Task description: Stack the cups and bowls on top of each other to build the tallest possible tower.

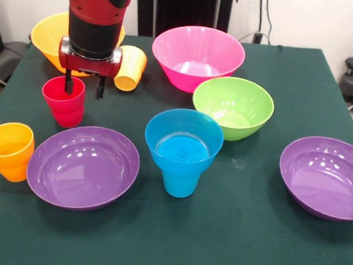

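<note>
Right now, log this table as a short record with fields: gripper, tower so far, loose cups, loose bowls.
gripper: the gripper open, one finger inside the red cup, one outside its rim
tower so far: small blue bowl sitting on the blue cup
loose cups: orange cup upright; yellow cup on its side
loose bowls: pink bowl, lime green bowl, orange-yellow bowl, two purple bowls

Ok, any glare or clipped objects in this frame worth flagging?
Front view: overhead lights leave small white highlights inside the left purple bowl and pink bowl; right purple bowl is cut by the frame edge; soft shadows only.
</note>
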